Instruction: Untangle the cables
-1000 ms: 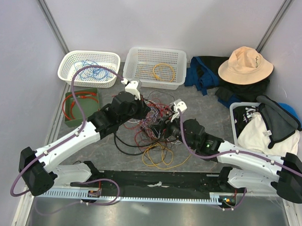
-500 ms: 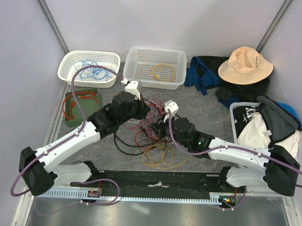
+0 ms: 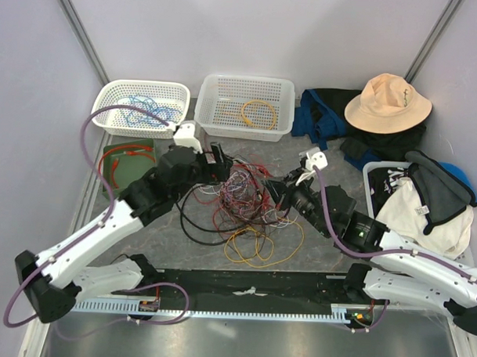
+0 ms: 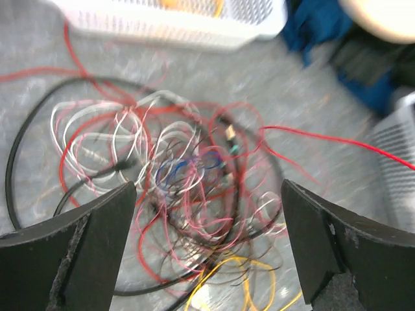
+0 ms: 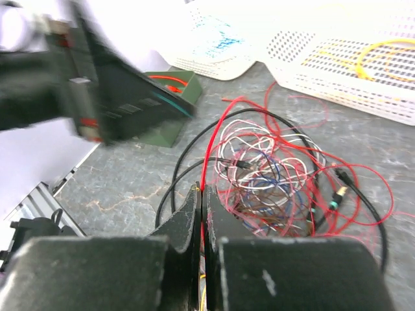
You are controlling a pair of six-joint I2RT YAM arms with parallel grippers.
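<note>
The grey mottled table [image 3: 166, 242] carries a tangle of thin coloured cables [image 3: 242, 198] at its middle. At the far edge stand a left white plastic mesh basket [image 3: 107, 111] and a right white plastic mesh basket [image 3: 209, 123]. A green box [image 3: 107, 182] sits left and crumpled dark clothing [image 3: 323, 111] right.

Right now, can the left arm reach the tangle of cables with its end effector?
Probably yes. The left end effector is open over the tangle of cables, with nothing between them. The right end effector is shut on a red cable at the other side and might tug the pile.
</note>
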